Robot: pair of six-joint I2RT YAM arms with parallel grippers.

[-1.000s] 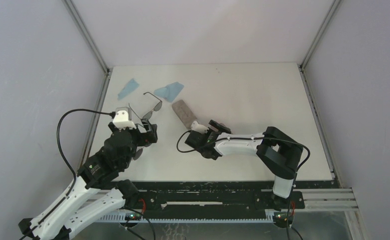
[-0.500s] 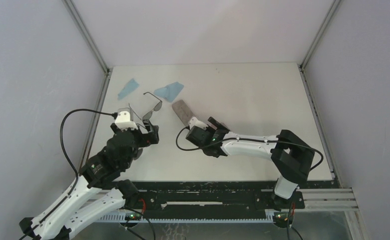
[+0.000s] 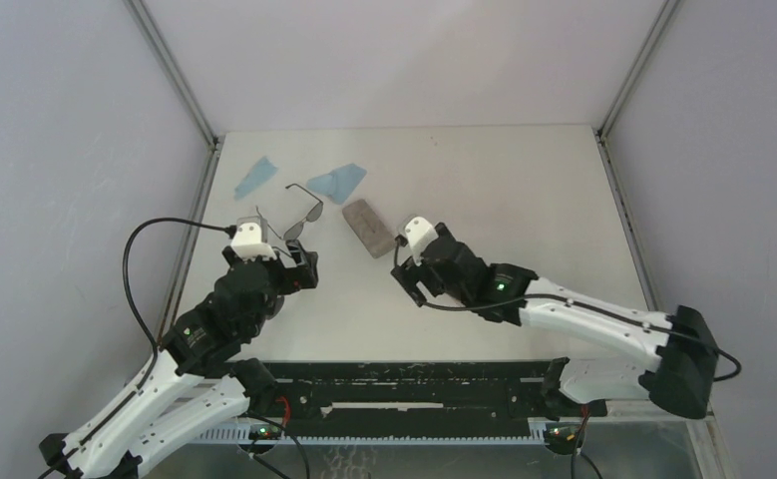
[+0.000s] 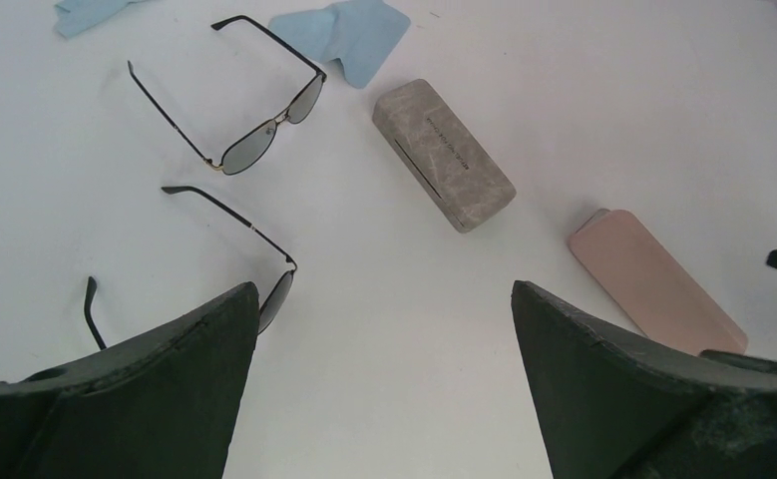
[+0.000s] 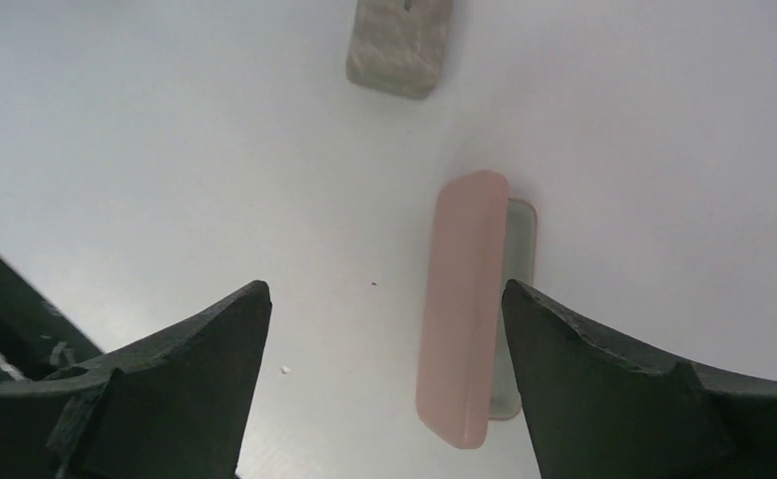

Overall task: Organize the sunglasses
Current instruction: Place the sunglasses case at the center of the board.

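Observation:
One pair of sunglasses (image 4: 264,128) with rounded grey lenses lies unfolded at the far left (image 3: 304,212). A second pair of sunglasses (image 4: 226,225) lies nearer, one lens half hidden behind my left finger (image 4: 165,379); in the top view the left arm covers it. My left gripper (image 4: 384,289) (image 3: 299,267) hangs open just right of that near pair, with only bare table between its fingers. My right gripper (image 5: 384,289) (image 3: 411,282) is open above the pink case (image 5: 464,309), which lies close to its right finger.
A grey-brown case (image 4: 444,155) (image 3: 367,227) lies between the two grippers. The pink case (image 4: 653,284) lies right of it. Two light blue cloths (image 3: 336,181) (image 3: 256,176) lie at the back left. The enclosure's left post and wall (image 3: 199,180) stand close to the sunglasses.
The right arm has swung out to the right and its gripper has moved up and right over the pink case. The left arm has barely shifted.

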